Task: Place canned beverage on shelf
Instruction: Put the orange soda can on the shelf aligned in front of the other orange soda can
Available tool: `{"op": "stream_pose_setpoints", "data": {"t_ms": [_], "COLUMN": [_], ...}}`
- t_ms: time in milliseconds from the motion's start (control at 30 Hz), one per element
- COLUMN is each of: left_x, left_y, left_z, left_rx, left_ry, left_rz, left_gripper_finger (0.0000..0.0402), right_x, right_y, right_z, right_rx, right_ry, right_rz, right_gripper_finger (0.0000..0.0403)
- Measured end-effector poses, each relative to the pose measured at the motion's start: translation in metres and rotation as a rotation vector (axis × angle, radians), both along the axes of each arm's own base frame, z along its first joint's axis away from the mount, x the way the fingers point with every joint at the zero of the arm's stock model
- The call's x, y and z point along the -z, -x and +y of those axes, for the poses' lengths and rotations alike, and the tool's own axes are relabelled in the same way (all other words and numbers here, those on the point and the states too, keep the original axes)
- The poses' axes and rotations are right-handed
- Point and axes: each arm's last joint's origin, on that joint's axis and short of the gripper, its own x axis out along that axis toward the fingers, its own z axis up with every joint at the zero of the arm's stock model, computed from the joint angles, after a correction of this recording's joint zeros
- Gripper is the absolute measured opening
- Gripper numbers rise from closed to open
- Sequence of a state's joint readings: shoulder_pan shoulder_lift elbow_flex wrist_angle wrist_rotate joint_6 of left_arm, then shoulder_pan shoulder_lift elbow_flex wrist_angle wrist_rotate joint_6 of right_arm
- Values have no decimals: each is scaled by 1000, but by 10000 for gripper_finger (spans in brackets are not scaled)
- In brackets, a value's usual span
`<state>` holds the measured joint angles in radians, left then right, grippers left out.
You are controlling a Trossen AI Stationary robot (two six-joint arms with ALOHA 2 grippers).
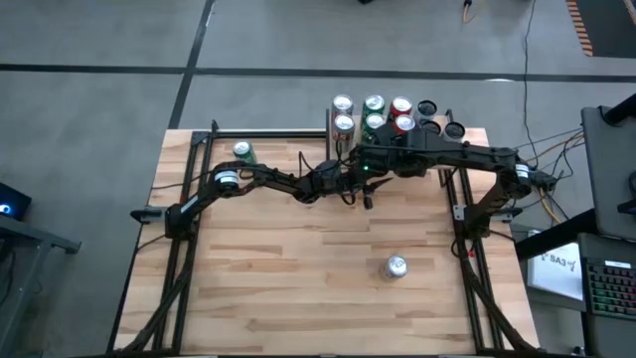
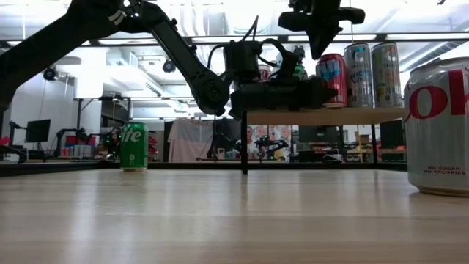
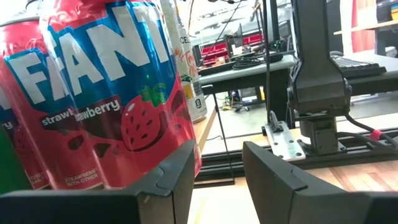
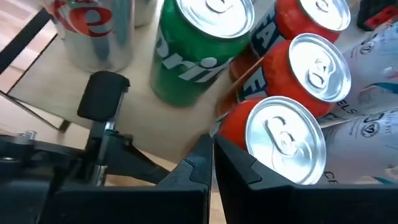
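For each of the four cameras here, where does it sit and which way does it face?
High view: above the table, looking straight down; both arms meet near the shelf of cans.
Low view: table-top height, looking level across; arms enter from above, a silver Coke can close by.
Left wrist view: past the left end effector, open, at a strawberry Fanta can.
Right wrist view: down past the shut right end effector onto can tops.
Shared: both wrist views show red Fanta cans; high and low views show the green Sprite can.
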<state>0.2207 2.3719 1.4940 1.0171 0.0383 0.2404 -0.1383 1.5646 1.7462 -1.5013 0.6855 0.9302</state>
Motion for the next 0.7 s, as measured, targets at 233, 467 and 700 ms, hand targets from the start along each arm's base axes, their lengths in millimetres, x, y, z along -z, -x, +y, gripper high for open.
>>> {"op": "stream_pose_setpoints", "data": {"t_ms": [233, 467, 700], "left_x": [0, -1, -1], "left_y": [0, 0, 1], "left_z": [1, 2, 2], "left_rx": [0, -1, 0], "left_ry": [16, 22, 31], "left_rz": [-4, -6, -8], "left_gripper_finger": [121, 121, 121], "right_x": [0, 0, 0], "right_y": [3, 4, 6], "right_z": [0, 0, 0], "right_rx": [19, 19, 24], "right_ry": [18, 19, 15], "right_rz": [28, 34, 55], "right_gripper_finger": [9, 9, 9]}}
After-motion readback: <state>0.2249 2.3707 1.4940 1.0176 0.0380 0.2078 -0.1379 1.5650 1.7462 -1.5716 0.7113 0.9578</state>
